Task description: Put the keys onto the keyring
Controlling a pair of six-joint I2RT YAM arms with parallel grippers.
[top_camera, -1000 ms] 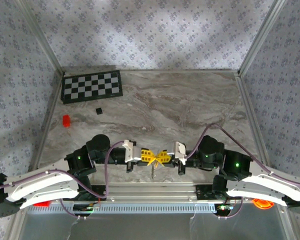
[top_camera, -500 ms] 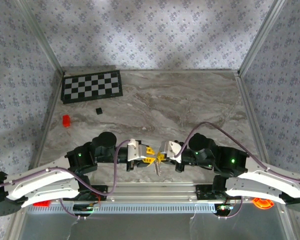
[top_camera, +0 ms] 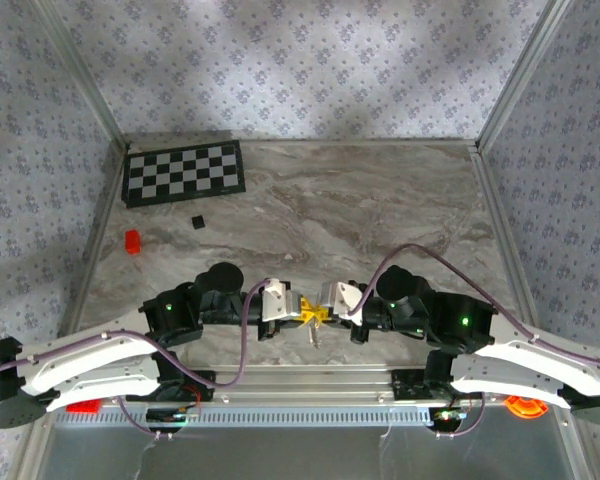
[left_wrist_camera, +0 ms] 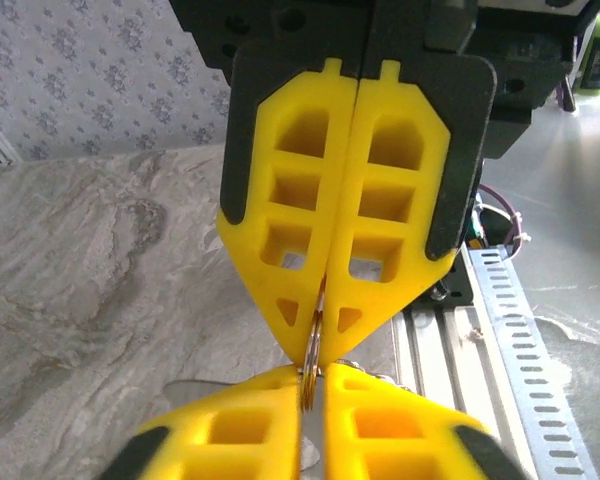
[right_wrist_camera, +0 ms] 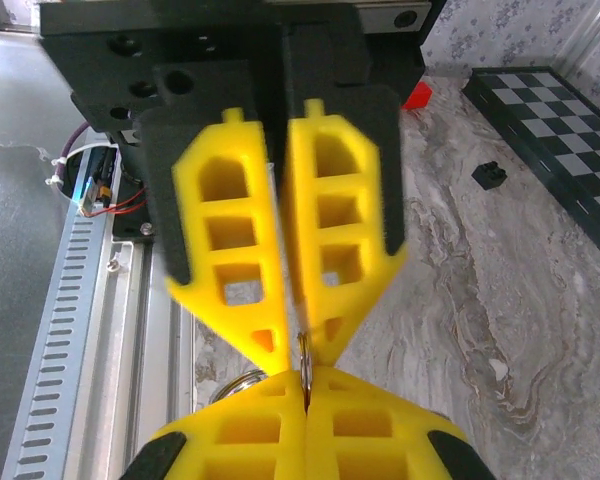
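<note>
At the near edge of the table (top_camera: 380,210), top view: both arms were folded inward, with left gripper (top_camera: 300,310) and right gripper (top_camera: 321,313) tip to tip and their yellow fingers meeting in the middle. Too small there to read either jaw gap. A small silver key (top_camera: 315,337) hung just below the meeting point, near the table's front edge. Checkerboard (top_camera: 184,172) sat in the far left corner. Black cube (top_camera: 197,221) and red block (top_camera: 132,241) lay near it, well apart from the grippers.

Left wrist view: own fingers at the bottom. Left gripper (left_wrist_camera: 315,385) was closing on a thin metal edge, the keyring (left_wrist_camera: 312,350), seen edge-on. Right gripper (left_wrist_camera: 325,300) faced the camera with its two fingers pressed flat together and the keyring coming out of its tip. Only right gripper pinched the ring so far, the two grippers' tips almost touching. Marble table was on the left, slotted rail (left_wrist_camera: 510,330) on the right.

Right wrist view: same thing from the other side. Right gripper (right_wrist_camera: 305,385) was clenched on the keyring (right_wrist_camera: 302,352) at the bottom. Left gripper (right_wrist_camera: 302,340) sat opposite, fingers nearly together, with a thin slit between them and the ring edge in it. A silvery loop (right_wrist_camera: 242,382) poked out just beside the right gripper's own finger; couldn't tell whether it was ring or key head. Red block (right_wrist_camera: 416,95), black cube (right_wrist_camera: 490,174) and checkerboard (right_wrist_camera: 570,130) were in the background on the right.
</note>
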